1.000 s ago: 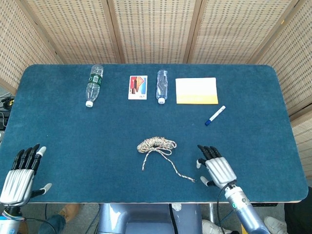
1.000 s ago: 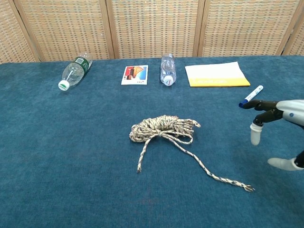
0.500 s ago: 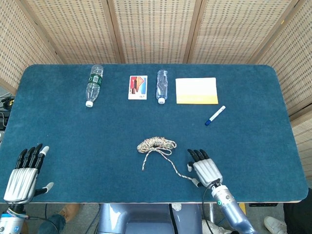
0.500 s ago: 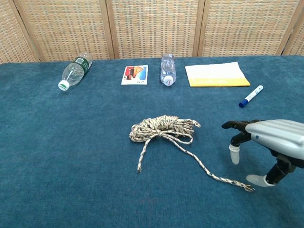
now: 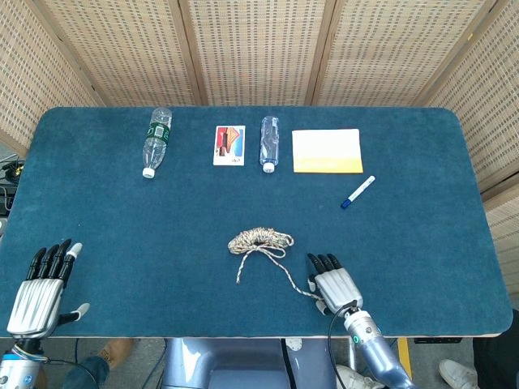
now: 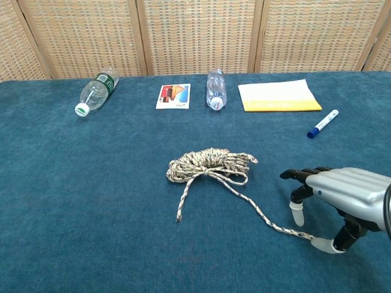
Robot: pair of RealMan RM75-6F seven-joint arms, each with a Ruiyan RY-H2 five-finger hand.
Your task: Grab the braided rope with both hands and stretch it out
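Note:
The braided rope (image 5: 259,240) lies in a loose coil mid-table, also seen in the chest view (image 6: 209,166). One short tail points toward the front edge. A longer tail (image 6: 269,221) runs right and forward to my right hand (image 5: 334,284). That hand (image 6: 345,192) hovers over the tail's end with its fingers spread, and its thumb tip sits at the rope's end. Nothing is pinched between the fingers. My left hand (image 5: 39,290) hovers open at the front left corner, far from the rope, and does not show in the chest view.
Along the back of the blue table (image 5: 122,219) lie a green-labelled bottle (image 5: 155,141), a printed card (image 5: 229,145), a clear bottle (image 5: 269,143) and a yellow notepad (image 5: 327,151). A blue-capped marker (image 5: 358,192) lies right of centre.
My right hand has moved left and slightly toward the front edge, from beside the rope's long tail to over its end. The left hand has barely shifted.

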